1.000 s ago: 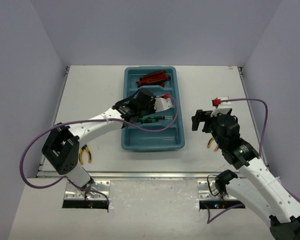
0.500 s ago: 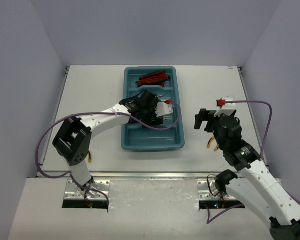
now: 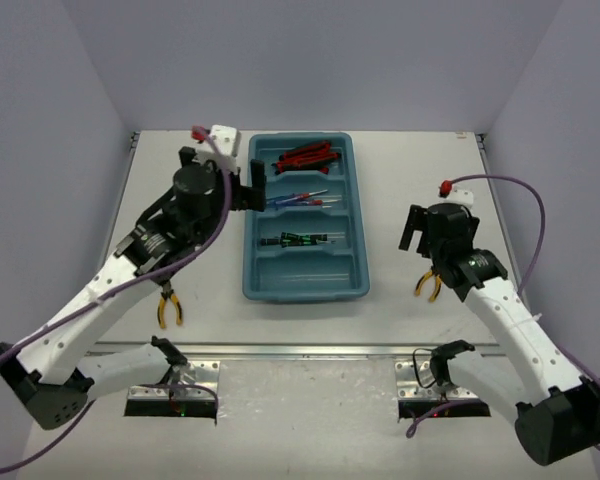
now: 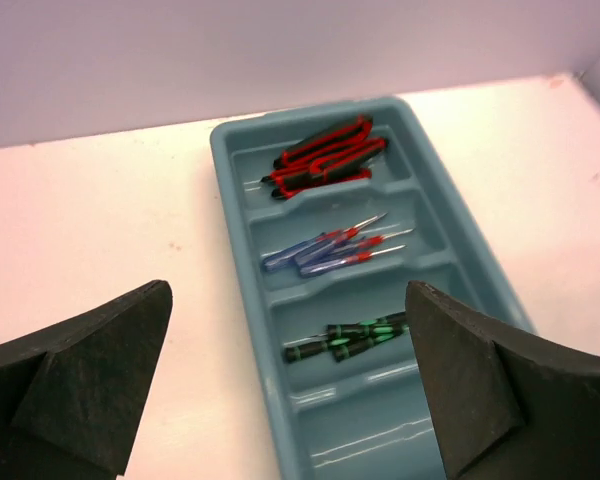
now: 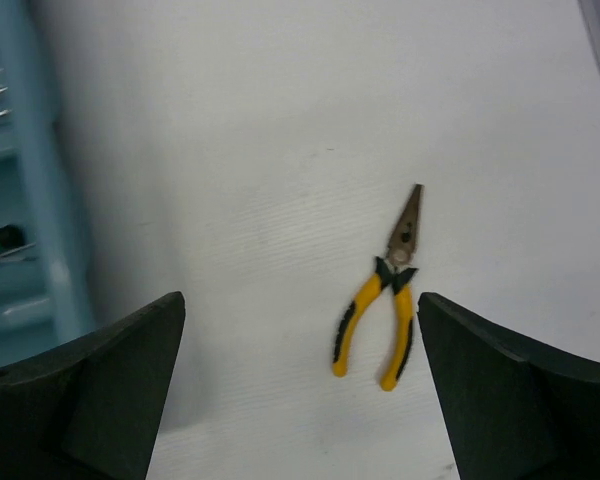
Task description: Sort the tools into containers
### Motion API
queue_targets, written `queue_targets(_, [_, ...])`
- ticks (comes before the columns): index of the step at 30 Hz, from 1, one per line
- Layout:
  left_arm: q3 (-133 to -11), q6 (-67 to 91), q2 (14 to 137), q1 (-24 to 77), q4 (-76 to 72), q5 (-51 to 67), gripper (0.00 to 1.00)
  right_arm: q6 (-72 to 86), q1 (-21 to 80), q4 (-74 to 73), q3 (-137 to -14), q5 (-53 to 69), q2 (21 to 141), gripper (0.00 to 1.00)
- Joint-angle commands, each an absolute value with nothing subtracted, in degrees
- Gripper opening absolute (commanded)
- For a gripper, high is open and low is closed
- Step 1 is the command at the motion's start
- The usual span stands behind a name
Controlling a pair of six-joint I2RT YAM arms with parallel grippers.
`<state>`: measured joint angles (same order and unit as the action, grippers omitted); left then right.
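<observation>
The teal tray (image 3: 252, 250) holds red-black utility knives (image 3: 308, 157) in its far compartment. Blue and red screwdrivers (image 3: 298, 199) lie in the second, black-green screwdrivers (image 3: 302, 239) in the third. The nearest compartment holds nothing. My left gripper (image 3: 245, 185) hangs open above the tray's left rim (image 4: 243, 260), nothing between its fingers (image 4: 288, 300). One pair of yellow pliers (image 3: 168, 306) lies on the table left of the tray. My right gripper (image 5: 300, 300) is open above another pair of yellow pliers (image 5: 393, 272), right of the tray.
White walls close the table on the left, back and right. A metal rail (image 3: 300, 350) runs along the near edge. Purple cables (image 3: 525, 215) loop off both arms. The tray's right wall (image 5: 55, 230) stands left of the right gripper.
</observation>
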<state>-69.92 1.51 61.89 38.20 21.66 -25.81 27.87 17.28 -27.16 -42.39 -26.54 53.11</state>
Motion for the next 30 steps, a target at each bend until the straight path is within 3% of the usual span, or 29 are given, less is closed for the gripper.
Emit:
queue_targets(1, [-60.2,17.0,53.1,37.6,28.0,-24.0,1.00,33.6,6.5,-31.8,-42.6,-15.3,59.9,0.99])
queue_targets(7, [-55.3,18.2,43.0,37.6,36.1,-25.1,1.00,35.8,6.2,-35.7,-43.1,-19.6,74.6,0.98])
queue_targets(17, [-44.1,18.3,36.4,37.6,31.1,-26.7,1.00,37.5,6.2,-27.2,-40.3,-13.2,84.8,0.53])
queue_targets(23, [-41.8,18.6,37.1,37.6,29.0,-20.9,1.00,36.7,6.1,-25.0,-39.5,-13.8,89.7,0.45])
queue_targets(30, [-41.2,18.8,35.0,37.6,28.7,-21.4,1.00,36.0,6.1,-23.1,-38.7,-12.4,92.6,0.18])
